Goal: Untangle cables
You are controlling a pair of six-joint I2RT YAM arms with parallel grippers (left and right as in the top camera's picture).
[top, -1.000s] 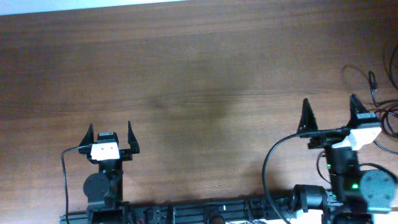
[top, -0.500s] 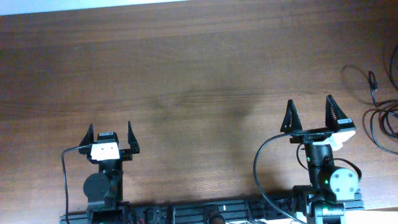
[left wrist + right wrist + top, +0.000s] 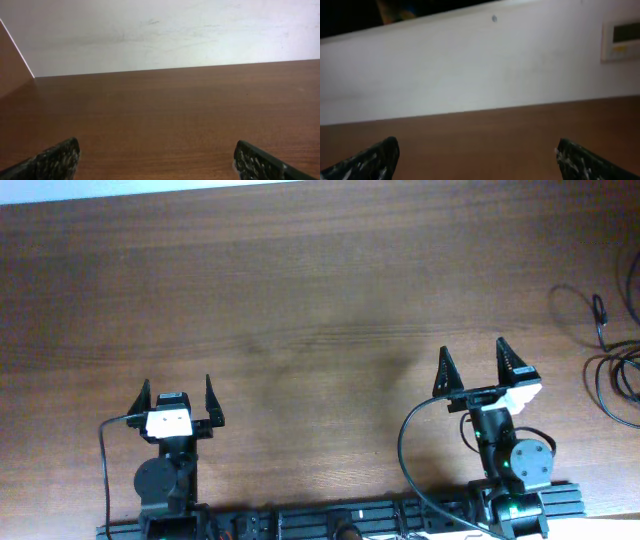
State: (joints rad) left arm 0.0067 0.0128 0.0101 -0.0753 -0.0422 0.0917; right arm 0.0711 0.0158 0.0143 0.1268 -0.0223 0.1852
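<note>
The cables (image 3: 610, 355) are thin black cords lying as loose loops at the far right edge of the wooden table in the overhead view, partly cut off by the frame. My right gripper (image 3: 479, 364) is open and empty, to the left of the cables and apart from them. My left gripper (image 3: 178, 392) is open and empty at the near left. In the left wrist view the open fingertips (image 3: 157, 157) frame bare wood. In the right wrist view the open fingertips (image 3: 477, 155) frame bare wood and a white wall. No cable shows in either wrist view.
The wooden table (image 3: 300, 300) fills the overhead view. The thick black cables wired to the arms loop near each base, one by the right arm (image 3: 405, 455) and one by the left arm (image 3: 102, 460). A white wall (image 3: 160, 30) stands behind the table's far edge.
My right arm has swung left and back from the cables at the right edge, toward its base. Its gripper has stayed open. The left arm has not moved.
</note>
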